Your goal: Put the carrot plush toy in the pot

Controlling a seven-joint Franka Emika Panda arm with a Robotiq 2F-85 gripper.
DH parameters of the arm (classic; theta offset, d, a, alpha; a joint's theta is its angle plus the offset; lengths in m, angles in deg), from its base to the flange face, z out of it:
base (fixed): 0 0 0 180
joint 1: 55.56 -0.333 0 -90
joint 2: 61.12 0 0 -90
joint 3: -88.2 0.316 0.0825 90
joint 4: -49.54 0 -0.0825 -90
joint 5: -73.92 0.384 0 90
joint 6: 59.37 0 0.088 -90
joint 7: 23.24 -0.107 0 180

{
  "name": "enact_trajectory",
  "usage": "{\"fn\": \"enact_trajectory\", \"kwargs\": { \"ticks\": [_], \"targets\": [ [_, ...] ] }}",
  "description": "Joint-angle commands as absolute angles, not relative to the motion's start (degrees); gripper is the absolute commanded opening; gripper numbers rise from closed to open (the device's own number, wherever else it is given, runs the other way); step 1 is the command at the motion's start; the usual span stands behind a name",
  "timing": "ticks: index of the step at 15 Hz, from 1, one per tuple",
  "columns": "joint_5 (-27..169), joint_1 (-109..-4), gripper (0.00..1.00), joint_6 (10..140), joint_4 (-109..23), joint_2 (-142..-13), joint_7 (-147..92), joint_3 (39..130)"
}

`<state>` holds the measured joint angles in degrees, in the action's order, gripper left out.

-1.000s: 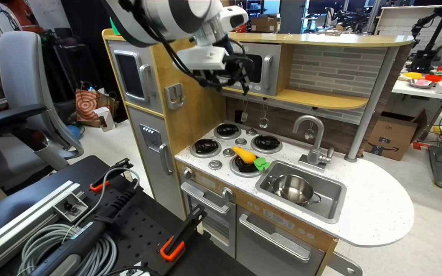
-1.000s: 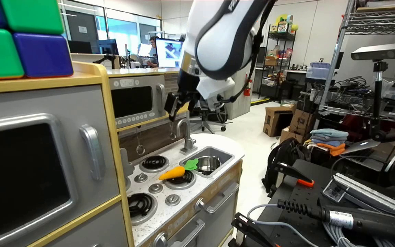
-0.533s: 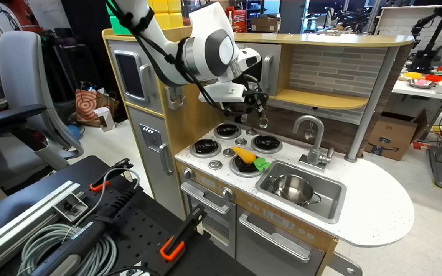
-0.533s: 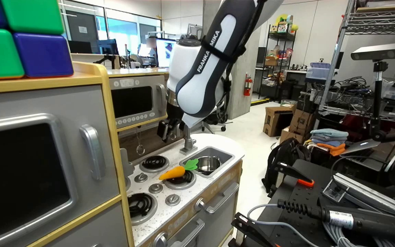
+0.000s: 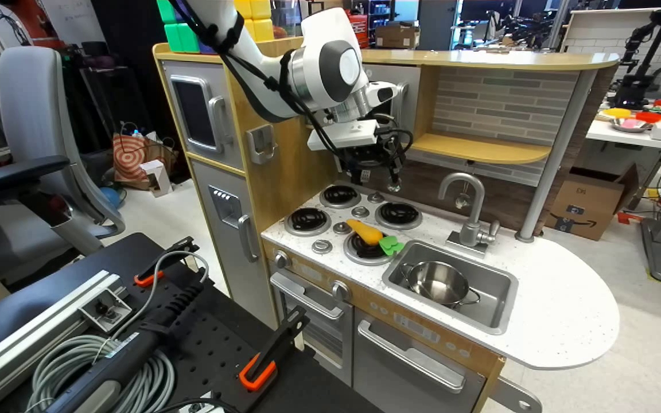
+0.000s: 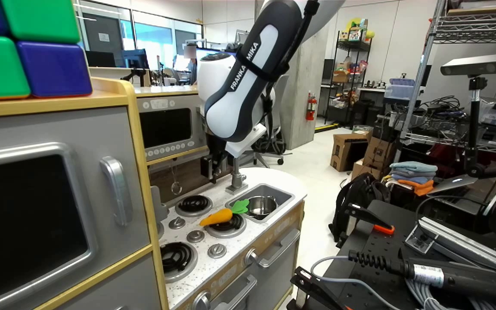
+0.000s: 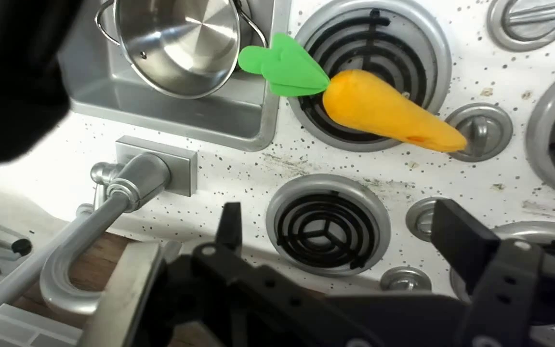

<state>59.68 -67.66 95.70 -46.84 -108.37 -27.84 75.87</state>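
Note:
The carrot plush toy (image 5: 366, 234) is yellow-orange with a green leafy end. It lies across the front burner beside the sink, also in an exterior view (image 6: 218, 217) and the wrist view (image 7: 383, 111). Its leaves point toward the sink. The small silver pot (image 5: 438, 282) with two handles stands upright in the sink; it also shows in an exterior view (image 6: 261, 206) and the wrist view (image 7: 181, 48). My gripper (image 7: 337, 212) is open with nothing between its fingers. It hangs above the back burner, behind and above the carrot, also in an exterior view (image 6: 210, 170).
The faucet (image 7: 128, 188) stands behind the sink (image 5: 505, 310), close to my gripper. The microwave shelf (image 5: 479, 150) overhangs the back. Burner knobs (image 5: 359, 211) stick up between the burners. A tall cabinet (image 5: 290, 126) bounds the stove side.
My gripper has come down from microwave height toward the back of the stove, and the arm has swung with it. The carrot and the pot have not moved.

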Motion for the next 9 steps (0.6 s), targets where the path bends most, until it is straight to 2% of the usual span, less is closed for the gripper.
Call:
{"fn": "enact_trajectory", "kwargs": {
  "ticks": [1,7,9],
  "targets": [
    [58.5,-64.8,1.00,95.8,-47.1,-107.5,-23.2,78.9],
    [62.6,-50.8,1.00,92.4,-45.5,-106.0,1.9,94.9],
    [62.0,-49.7,1.00,88.1,-42.9,-107.0,6.0,96.1]
  ]
}}
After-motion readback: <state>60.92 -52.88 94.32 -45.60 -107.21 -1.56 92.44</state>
